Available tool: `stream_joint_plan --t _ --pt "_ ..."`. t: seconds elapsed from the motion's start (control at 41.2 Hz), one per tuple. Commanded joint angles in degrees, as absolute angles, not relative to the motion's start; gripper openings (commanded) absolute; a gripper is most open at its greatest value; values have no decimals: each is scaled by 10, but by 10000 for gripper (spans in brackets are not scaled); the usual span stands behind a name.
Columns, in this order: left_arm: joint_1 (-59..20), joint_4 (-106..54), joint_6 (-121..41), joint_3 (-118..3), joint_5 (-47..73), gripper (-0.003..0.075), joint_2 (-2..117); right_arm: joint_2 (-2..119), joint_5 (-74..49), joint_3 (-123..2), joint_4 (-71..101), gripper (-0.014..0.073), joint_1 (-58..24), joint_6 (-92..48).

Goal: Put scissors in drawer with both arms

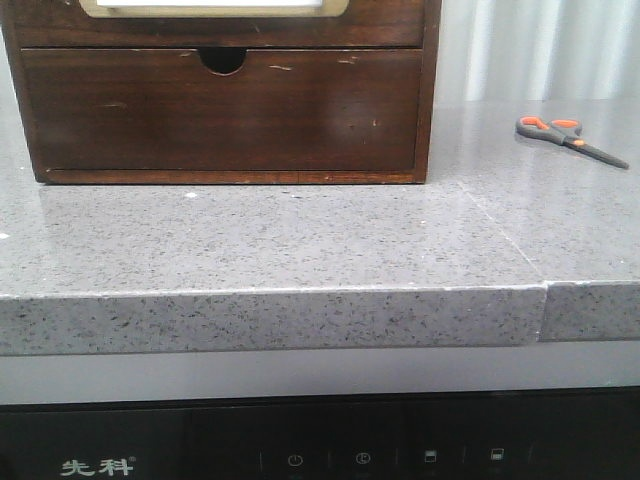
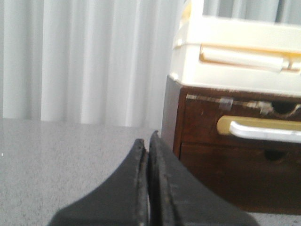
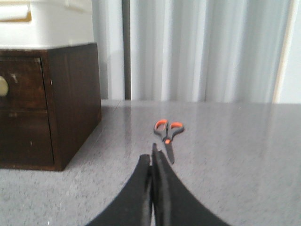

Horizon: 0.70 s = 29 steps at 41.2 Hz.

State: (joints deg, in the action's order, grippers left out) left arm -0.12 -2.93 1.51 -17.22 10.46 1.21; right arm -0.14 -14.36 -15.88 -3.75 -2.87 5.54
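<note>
Front view: cabinet sits on the tabletop at upper left/centre of frame, w/ the drawer at the top edge directly above the notched drawer. Scissors lie flat on the tabletop at upper right, well apart from the cabinet's right side, loops toward frame left, tips toward lower right. Below the tabletop's front edge, a control panel runs along the bottom of frame; a box sits on top of the cabinet in left wrist view.
</note>
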Motion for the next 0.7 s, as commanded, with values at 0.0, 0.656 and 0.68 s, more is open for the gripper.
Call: stream_joint_plan --t 0.0,0.656,0.68 --pt "-4 -34 17 -253 130 -20 52 33 -155 -231 -59 -67 -28 55" --pt "-4 -34 17 -407 308 -20 247 225 -322 -386 -71 -67 -28 55" --pt "-4 -34 17 -407 313 -20 249 227 -327 -387 -74 -67 -28 55"
